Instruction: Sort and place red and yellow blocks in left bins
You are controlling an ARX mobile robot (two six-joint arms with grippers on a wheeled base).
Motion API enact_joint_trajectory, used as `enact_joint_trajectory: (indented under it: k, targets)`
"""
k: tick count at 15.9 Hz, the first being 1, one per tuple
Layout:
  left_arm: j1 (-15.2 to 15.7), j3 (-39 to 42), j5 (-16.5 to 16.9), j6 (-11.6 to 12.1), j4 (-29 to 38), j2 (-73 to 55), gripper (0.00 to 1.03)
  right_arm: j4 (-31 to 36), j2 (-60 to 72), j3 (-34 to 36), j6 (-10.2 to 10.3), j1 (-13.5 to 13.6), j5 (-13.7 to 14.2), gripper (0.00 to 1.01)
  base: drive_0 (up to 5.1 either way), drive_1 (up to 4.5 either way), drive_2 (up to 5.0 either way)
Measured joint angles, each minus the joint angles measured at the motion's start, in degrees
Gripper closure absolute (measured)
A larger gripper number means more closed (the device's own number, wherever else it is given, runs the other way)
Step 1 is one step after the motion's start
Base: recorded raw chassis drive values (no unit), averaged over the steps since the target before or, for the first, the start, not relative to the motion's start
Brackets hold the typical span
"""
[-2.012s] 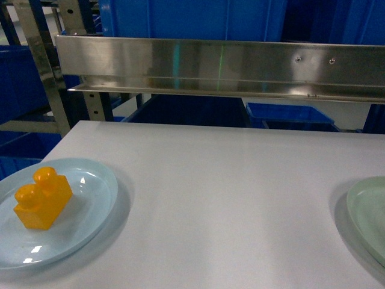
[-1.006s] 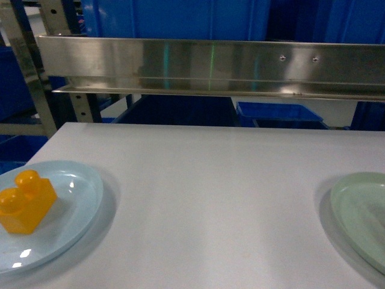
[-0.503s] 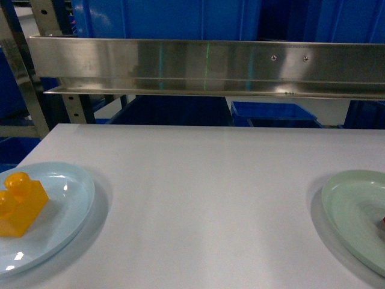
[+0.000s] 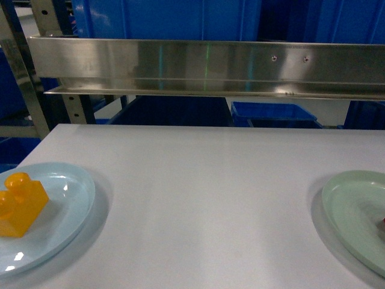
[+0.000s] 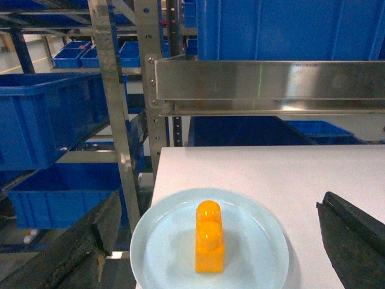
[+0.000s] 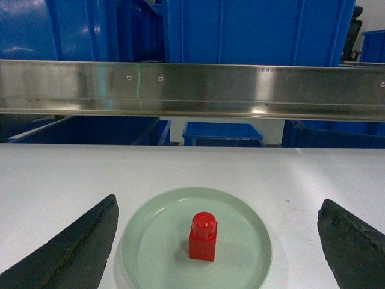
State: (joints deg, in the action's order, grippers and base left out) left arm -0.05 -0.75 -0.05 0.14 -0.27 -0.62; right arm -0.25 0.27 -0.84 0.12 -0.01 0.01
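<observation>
White table (image 4: 204, 198): yellow block (image 5: 209, 238) on plate (image 5: 162, 247), grippers apparently open.

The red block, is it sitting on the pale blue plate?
No, the red block stands on the pale green plate.

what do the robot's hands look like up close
Only the fingertips show, in the wrist views. The left hand and right hand each have two dark, near-black wedge-shaped fingers with a rough, worn matte surface. No cables or markings are visible.
</observation>
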Motion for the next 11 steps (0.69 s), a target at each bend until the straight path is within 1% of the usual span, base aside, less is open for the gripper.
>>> enact_joint_trajectory:
  k: [11]
  targets:
    - [0.0,0.0,0.0,0.0,0.0,0.0,0.05,0.0,0.0,0.0,0.0,0.0,0.0,0.03,0.0,0.00,0.0]
